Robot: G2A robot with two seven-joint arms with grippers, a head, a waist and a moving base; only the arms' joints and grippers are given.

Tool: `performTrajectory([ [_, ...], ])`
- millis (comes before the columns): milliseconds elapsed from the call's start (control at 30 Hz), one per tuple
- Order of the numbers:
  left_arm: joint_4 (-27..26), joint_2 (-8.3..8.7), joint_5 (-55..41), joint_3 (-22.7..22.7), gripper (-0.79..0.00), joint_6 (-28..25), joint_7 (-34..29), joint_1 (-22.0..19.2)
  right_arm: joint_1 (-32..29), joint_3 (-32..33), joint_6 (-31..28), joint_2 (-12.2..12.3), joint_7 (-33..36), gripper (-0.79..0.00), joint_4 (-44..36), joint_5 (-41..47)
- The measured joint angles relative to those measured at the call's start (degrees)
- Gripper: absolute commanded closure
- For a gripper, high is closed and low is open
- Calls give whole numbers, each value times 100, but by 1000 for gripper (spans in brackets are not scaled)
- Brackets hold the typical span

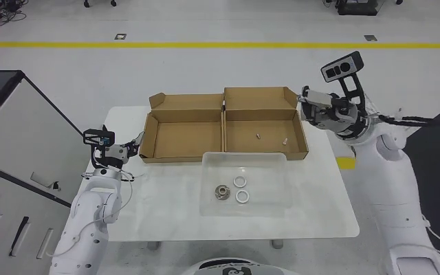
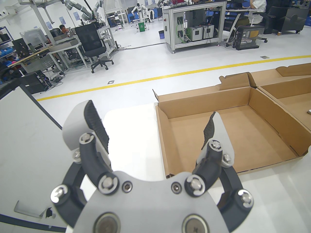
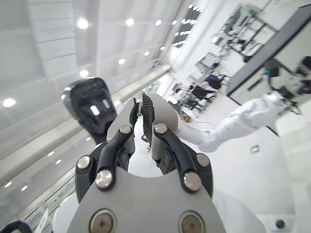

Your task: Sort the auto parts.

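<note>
A clear plastic tray (image 1: 275,165) at the table's front middle holds a metal hub (image 1: 221,192) and two white rings (image 1: 241,181). Behind it stand two open cardboard boxes. The left box (image 1: 184,137) has a bare floor. Two small metal parts (image 1: 258,135) lie in the right box (image 1: 265,127). My left gripper (image 2: 151,109) is open with nothing in it, just off the left box's (image 2: 218,127) outer wall. My right gripper (image 3: 139,105) is raised by the right box's far right corner, tilted upward and shut on a small threaded screw (image 3: 138,109).
A grey panel (image 1: 31,137) stands off the table's left side, close to my left arm. The white table (image 1: 323,213) has bare surface right of the tray and along its front edge.
</note>
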Motion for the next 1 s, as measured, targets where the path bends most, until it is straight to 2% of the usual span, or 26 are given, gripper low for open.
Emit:
performTrajectory([
  [133,0,0,0,0,-785,0,0,0,-50,485,283,134,-98,0,-49,-1197],
  [233,0,0,0,0,-785,0,0,0,49,687,387,245,-172,0,-226,-2565],
  [333,0,0,0,0,-785,0,0,0,226,579,395,315,-249,0,-275,-4092],
  [533,0,0,0,0,-785,0,0,0,899,-100,300,347,-385,0,96,-5623],
  [667,0,0,0,0,-785,0,0,0,1409,-767,190,335,-607,0,389,-7069],
  [867,0,0,0,0,-785,0,0,0,2016,-1746,110,233,-906,0,991,-8480],
  [1000,0,0,0,0,-785,0,0,0,2299,-2295,82,130,-1111,0,1511,-8979],
])
